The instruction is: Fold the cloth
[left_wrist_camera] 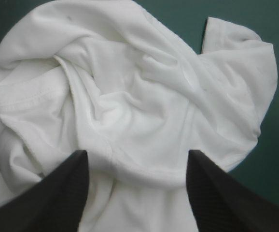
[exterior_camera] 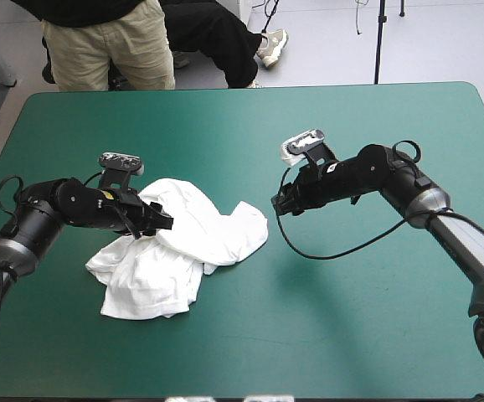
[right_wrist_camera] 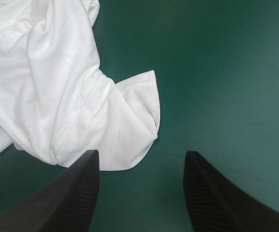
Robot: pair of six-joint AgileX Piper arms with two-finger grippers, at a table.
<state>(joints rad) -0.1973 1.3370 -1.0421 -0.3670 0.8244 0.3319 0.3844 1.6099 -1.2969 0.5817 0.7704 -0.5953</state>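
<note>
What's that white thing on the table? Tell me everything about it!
It is a white T-shirt, soft thin cloth, crumpled in a wrinkly heap on the teal-green table, left of the middle. A stitched hem shows. The left gripper is open just over it; the right gripper is open beside it, not touching.

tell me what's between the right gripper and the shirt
Nothing: only a thin strip of bare cover separates the right gripper from the T-shirt, seen in the high view.

Teal-green covered table (exterior_camera: 250, 335) with rounded far corners, pale grey floor (exterior_camera: 443, 42) beyond its far edge
</note>
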